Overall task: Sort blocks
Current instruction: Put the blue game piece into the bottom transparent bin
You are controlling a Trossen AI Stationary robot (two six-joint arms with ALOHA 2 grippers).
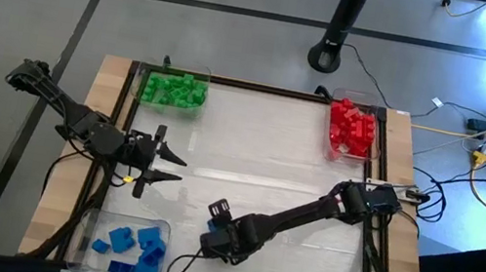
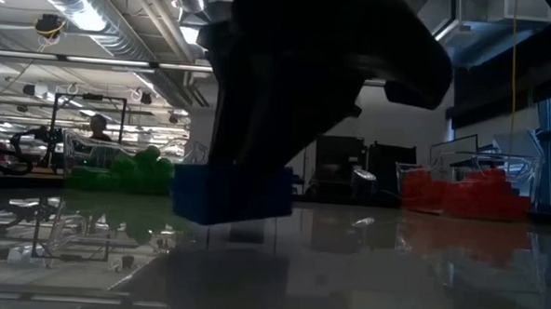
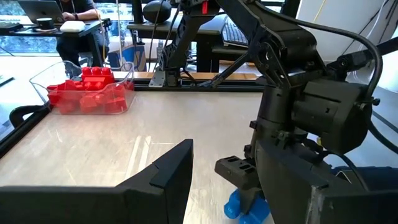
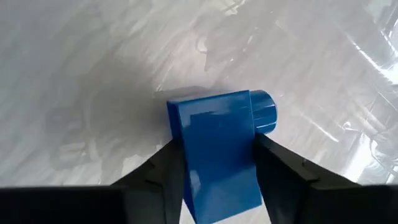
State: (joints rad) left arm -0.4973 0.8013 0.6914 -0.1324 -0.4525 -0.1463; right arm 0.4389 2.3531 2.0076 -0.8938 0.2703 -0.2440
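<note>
My right gripper [image 1: 210,240] reaches over the table's near middle and is shut on a blue block [image 4: 217,149]. In the low view the blue block [image 2: 232,192] hangs under the dark gripper, just above the tabletop. My left gripper [image 1: 172,169] hovers open at the table's left side, pointing toward the right arm, and touches nothing. Green blocks [image 1: 174,90] fill a clear tray at the far left, and red blocks [image 1: 351,127] fill one at the far right. Blue blocks [image 1: 131,244] lie in a tray at the near left. My right gripper pinches the blue block by its two opposite flat sides [image 4: 186,155] between both fingers [image 4: 283,171]. The fingers come from above, slanting down. A stud [image 4: 264,112] sticks out sideways beyond the fingers. The block looks lifted just clear of the table.
The clear trays sit at the far left corner [image 1: 140,89], the far right corner [image 1: 378,144] and the near left corner [image 1: 89,229]. The right arm [image 1: 309,211] lies slantwise across the table's near right. A raised frame [image 1: 261,87] edges the table. A person sits far behind [image 3: 74,12].
</note>
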